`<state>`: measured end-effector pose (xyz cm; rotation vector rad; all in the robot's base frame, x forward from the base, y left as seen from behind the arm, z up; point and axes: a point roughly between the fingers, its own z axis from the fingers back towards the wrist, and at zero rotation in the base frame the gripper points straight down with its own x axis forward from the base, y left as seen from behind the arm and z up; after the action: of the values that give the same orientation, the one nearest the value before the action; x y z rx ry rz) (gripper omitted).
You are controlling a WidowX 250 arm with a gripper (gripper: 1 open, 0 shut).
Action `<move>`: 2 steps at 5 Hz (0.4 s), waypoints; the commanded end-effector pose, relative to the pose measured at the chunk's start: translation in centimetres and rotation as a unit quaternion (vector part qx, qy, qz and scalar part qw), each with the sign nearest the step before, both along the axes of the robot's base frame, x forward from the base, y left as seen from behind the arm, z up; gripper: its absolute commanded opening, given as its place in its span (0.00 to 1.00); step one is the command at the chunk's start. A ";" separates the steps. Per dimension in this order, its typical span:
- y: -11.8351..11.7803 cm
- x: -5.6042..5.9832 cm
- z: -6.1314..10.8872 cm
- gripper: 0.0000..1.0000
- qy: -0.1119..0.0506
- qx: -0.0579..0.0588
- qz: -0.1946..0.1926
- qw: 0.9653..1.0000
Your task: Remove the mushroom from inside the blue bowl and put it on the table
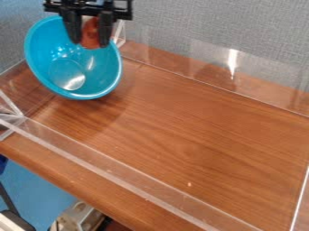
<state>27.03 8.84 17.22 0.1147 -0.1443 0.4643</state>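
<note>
Clenched around the mushroom point(90, 34), gripper point(90, 38) at upper left of the frame, in front of the upper part of the blue bowl point(72, 68), above the table point(182, 122).

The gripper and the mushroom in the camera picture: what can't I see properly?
- Upper part of the gripper: cut off by the top edge of the camera view.
- Sides of the mushroom: behind the gripper's dark fingers, and blurry.
- Mushroom's stem: too small and blurry to make out.
- Part of the blue bowl's far rim: behind the gripper.
</note>
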 end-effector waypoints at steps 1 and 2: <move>-2.9 -0.8 1.1 0.00 -0.021 -0.001 -0.024 0.999; -7.7 -1.8 0.1 0.00 -0.011 -0.009 -0.066 0.998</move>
<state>25.28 0.78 16.05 0.0853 -0.1159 0.3259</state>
